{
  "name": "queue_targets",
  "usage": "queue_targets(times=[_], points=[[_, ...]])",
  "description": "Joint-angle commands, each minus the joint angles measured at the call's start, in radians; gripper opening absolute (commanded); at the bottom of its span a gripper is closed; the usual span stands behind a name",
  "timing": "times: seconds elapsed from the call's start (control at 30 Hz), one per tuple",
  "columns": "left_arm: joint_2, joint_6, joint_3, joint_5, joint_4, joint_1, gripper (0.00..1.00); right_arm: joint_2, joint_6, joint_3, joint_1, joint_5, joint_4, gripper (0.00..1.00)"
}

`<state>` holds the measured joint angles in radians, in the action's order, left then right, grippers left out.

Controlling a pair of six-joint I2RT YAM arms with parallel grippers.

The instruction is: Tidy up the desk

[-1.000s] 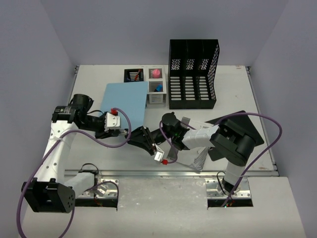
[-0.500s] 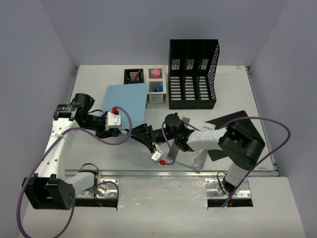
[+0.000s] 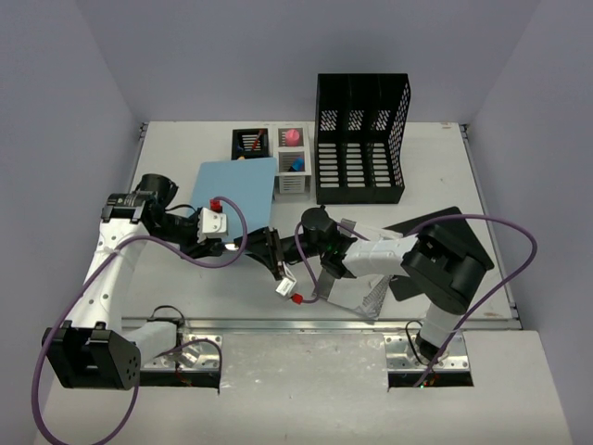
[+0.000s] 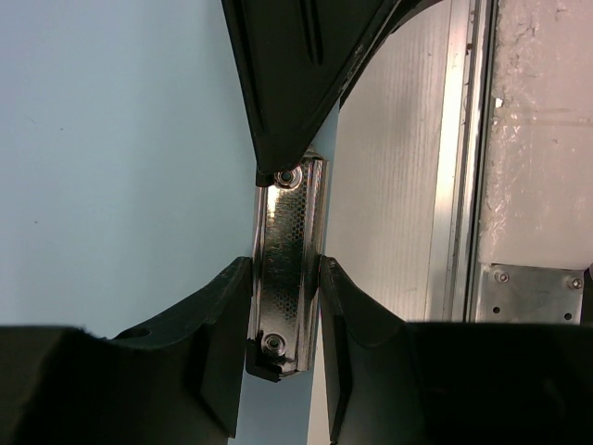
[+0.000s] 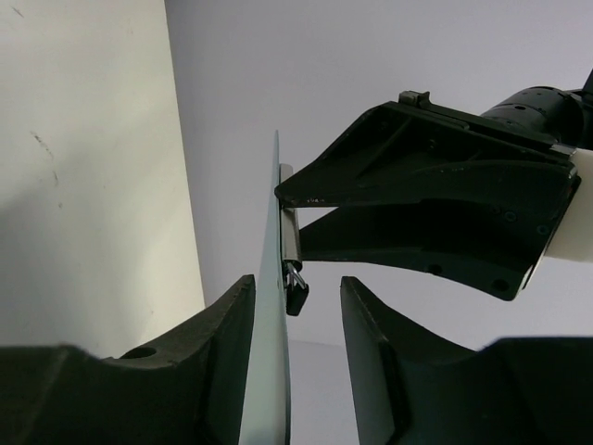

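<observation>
Moved the right gripper (image 5: 296, 287) farther from the arm bases and narrowed its fingers, still apart astride the blue clipboard (image 3: 239, 190) edge, facing the left gripper (image 4: 285, 278) clamped on the metal clip (image 4: 289, 213), above the desk (image 3: 435, 158) spread near-to-far beneath: probably a handover.

The right pincer (image 5: 296, 281) has slid a little farther from the arm bases, closing in on the near edge of the blue clipboard (image 3: 236, 190). Its fingers have drawn closer together, and that edge now stands between them. The white block (image 3: 285, 289) on its wrist has shifted left.
</observation>
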<state>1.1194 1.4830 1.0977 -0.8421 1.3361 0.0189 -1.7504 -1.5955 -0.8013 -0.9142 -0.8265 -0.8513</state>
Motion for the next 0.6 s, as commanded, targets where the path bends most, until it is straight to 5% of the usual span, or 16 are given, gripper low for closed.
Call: queue_targets(times=[0.0,0.33,0.43,0.5,0.57], points=[[-0.006,0.02,0.036,-0.054,-0.02,-0.01,0.0,-0.011,-0.026,-0.044,-0.009,-0.014,0.011,0.42],[0.003,0.02,0.031,-0.058,-0.02,-0.01,0.0,-0.009,-0.063,-0.033,-0.022,-0.022,0.041,0.31],[0.002,0.02,0.033,-0.06,-0.021,-0.01,0.01,-0.012,-0.058,-0.039,-0.025,-0.01,0.044,0.05],[0.0,0.022,0.033,-0.063,-0.023,-0.01,0.13,-0.014,-0.047,-0.039,-0.025,-0.005,0.037,0.01],[-0.01,0.002,0.03,-0.06,-0.038,-0.01,0.42,-0.011,-0.034,-0.035,-0.023,0.001,0.02,0.01]])
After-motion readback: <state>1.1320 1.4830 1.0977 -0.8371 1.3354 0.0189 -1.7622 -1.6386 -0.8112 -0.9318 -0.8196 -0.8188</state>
